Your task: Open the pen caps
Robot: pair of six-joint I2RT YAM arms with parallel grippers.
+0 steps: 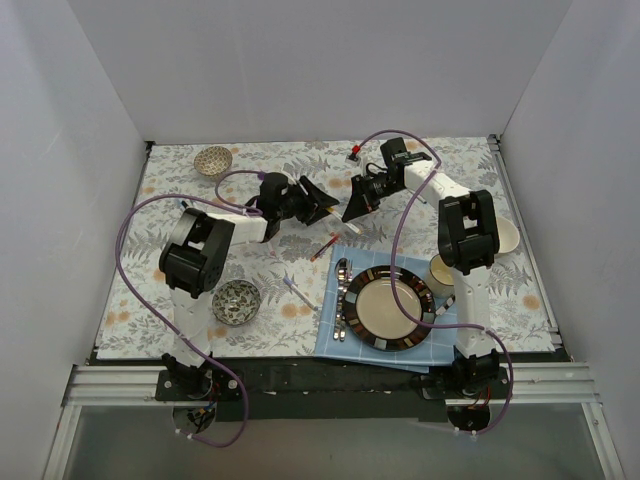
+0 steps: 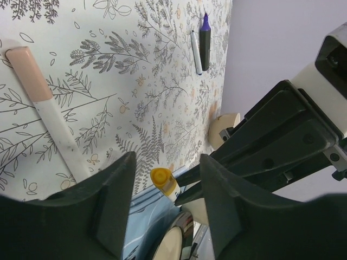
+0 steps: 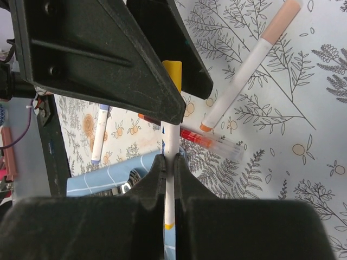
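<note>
My right gripper [image 3: 169, 160] is shut on the white barrel of a yellow pen [image 3: 169, 138] and holds it above the table. Its yellow cap [image 3: 172, 75] is on and points at my left gripper. In the left wrist view the yellow cap [image 2: 164, 181] sits between the spread fingers of my left gripper [image 2: 167, 162], touching neither. From above, the two grippers, left [image 1: 318, 203] and right [image 1: 354, 207], face each other at mid table. Loose capped pens lie on the cloth: a peach one [image 3: 255, 59], a red one [image 3: 211, 140], a blue-ended one [image 3: 100, 135] and a thick dark purple marker [image 2: 205, 40].
A striped plate [image 1: 372, 280] with cutlery [image 1: 342, 295] beside it rests on a blue napkin [image 1: 335, 340] at the front right, next to a mug [image 1: 443, 270]. Patterned bowls stand at the back left [image 1: 213, 160] and front left [image 1: 237, 301]. A small red piece [image 1: 354, 152] sits on my right arm.
</note>
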